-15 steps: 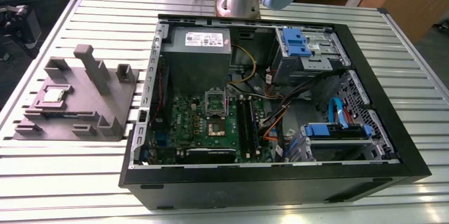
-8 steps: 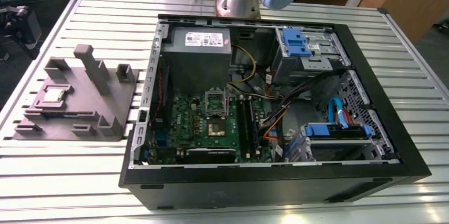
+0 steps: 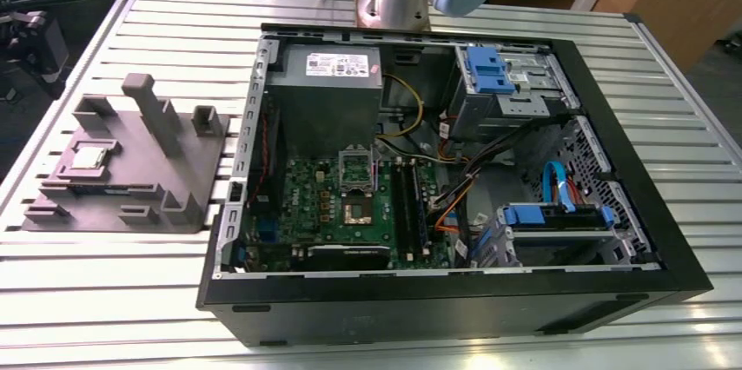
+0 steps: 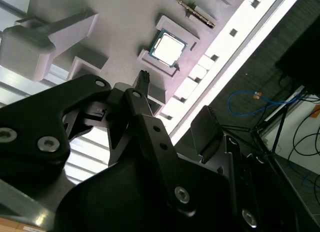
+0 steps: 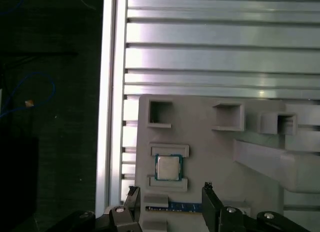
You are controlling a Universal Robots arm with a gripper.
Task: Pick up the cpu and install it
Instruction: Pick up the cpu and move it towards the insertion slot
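Silvery cpu (image 5: 168,167) lies flat, top upward, in grey fixture (image 5: 210,152).

Gripper (image 5: 170,188) body beyond first wrist view's edge

Silvery square cpu (image 5: 168,167); flat in grey fixture (image 5: 210,157)

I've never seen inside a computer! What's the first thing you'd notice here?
The big black computer case lies open on the metal table, its green circuit board showing. At the exterior view's left, the silvery cpu sits in a grey holder, with the robot's open hand near it.
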